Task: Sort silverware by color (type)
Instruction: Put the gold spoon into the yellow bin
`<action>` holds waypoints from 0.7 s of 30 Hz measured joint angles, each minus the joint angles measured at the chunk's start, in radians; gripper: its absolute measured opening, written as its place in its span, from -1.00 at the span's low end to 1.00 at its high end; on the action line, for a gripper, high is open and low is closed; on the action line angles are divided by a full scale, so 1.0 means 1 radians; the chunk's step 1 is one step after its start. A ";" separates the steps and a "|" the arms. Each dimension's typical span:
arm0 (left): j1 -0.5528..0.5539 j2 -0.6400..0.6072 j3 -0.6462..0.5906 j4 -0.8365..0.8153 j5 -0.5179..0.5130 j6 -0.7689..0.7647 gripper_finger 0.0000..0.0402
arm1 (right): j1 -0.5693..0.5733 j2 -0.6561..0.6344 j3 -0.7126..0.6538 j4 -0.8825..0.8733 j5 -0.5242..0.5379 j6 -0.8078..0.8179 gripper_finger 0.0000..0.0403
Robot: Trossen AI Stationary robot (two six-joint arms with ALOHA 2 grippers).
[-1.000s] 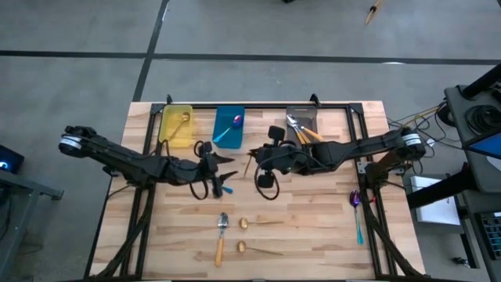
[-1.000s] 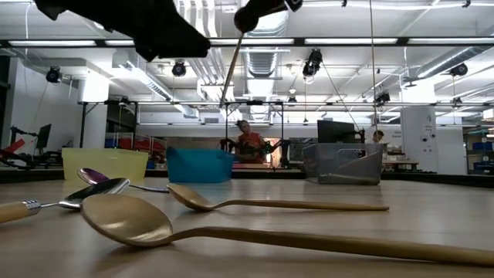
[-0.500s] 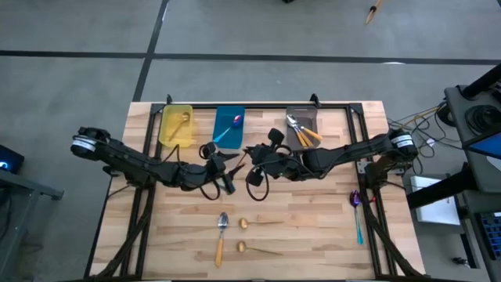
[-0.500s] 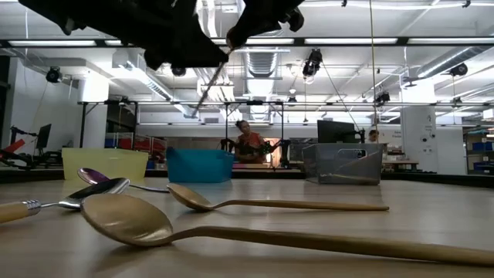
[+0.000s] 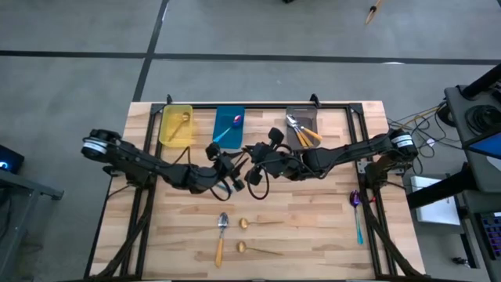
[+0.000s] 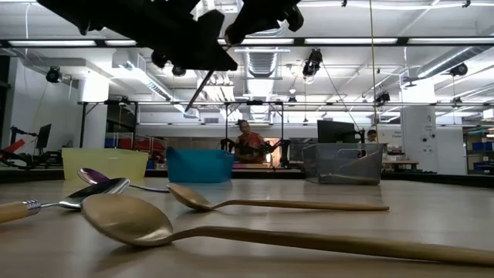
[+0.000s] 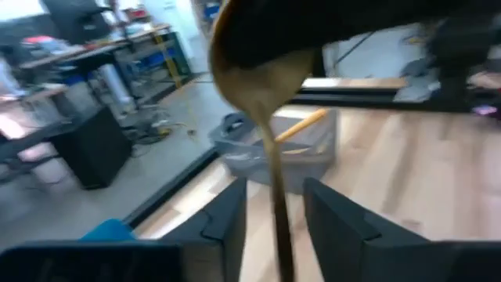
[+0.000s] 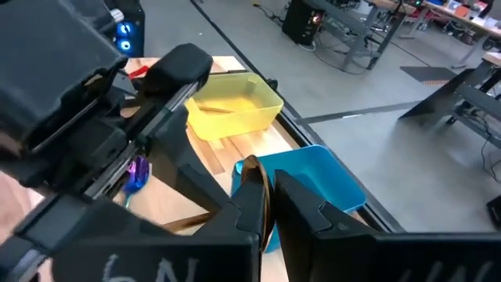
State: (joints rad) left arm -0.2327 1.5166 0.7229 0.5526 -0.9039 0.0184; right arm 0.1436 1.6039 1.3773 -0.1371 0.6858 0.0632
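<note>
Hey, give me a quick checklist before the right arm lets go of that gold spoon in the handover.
1. Right pincer shut on gold spoon: ok.
2. Spoon handle inside left pincer: ok.
3. Left pincer clamped on handle: not ok, gaps show on both sides.
4. Yellow bin has room: ok.
5. Clear path to that bin: cannot tell.
</note>
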 joint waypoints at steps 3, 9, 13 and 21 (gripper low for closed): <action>0.000 0.017 0.032 -0.049 -0.037 0.003 -0.73 | 0.000 0.000 0.000 -0.006 0.020 0.000 -0.94; 0.000 0.003 0.052 -0.126 -0.048 -0.053 -0.97 | 0.000 0.000 0.000 -0.002 0.028 0.000 -0.94; 0.000 0.002 0.052 -0.128 -0.048 -0.084 -0.99 | -0.002 0.000 0.000 -0.003 0.027 0.003 -0.93; 0.000 -0.002 0.080 -0.176 -0.039 -0.113 -0.99 | -0.012 0.000 0.000 -0.006 0.022 0.017 -0.63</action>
State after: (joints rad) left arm -0.2329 1.5151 0.8028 0.3766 -0.9425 -0.0947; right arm 0.1321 1.6043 1.3773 -0.1436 0.7074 0.0800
